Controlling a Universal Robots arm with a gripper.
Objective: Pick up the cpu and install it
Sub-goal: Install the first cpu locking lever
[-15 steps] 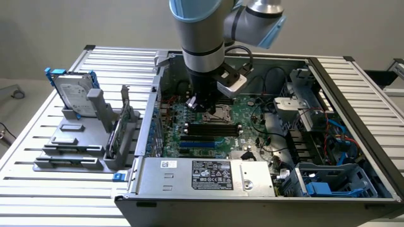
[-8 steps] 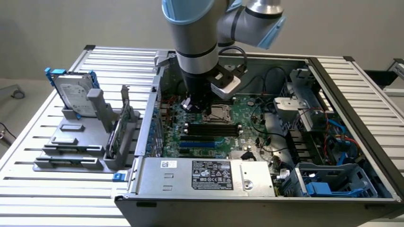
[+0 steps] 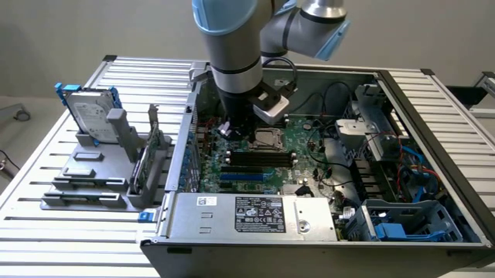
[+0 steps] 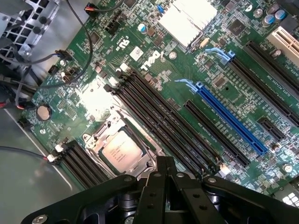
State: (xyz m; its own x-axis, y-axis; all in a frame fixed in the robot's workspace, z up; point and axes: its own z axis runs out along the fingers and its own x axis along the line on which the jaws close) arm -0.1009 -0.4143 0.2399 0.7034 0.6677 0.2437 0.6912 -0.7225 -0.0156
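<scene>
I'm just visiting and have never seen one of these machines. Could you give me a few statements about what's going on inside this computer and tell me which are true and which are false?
1. The cpu sits in the socket on the motherboard. True.
2. The gripper is wide open. False: its fingers are shut together, with nothing between them.
3. The gripper carries the cpu. False: the chip lies in the socket, apart from the fingers.
4. A hard drive with blue brackets stands on a grey rack outside the case, at the exterior view's left. True.
5. The arm reaches down into the open computer case. True.
6. The long blue slot on the motherboard holds a card. False: it is empty.
</scene>
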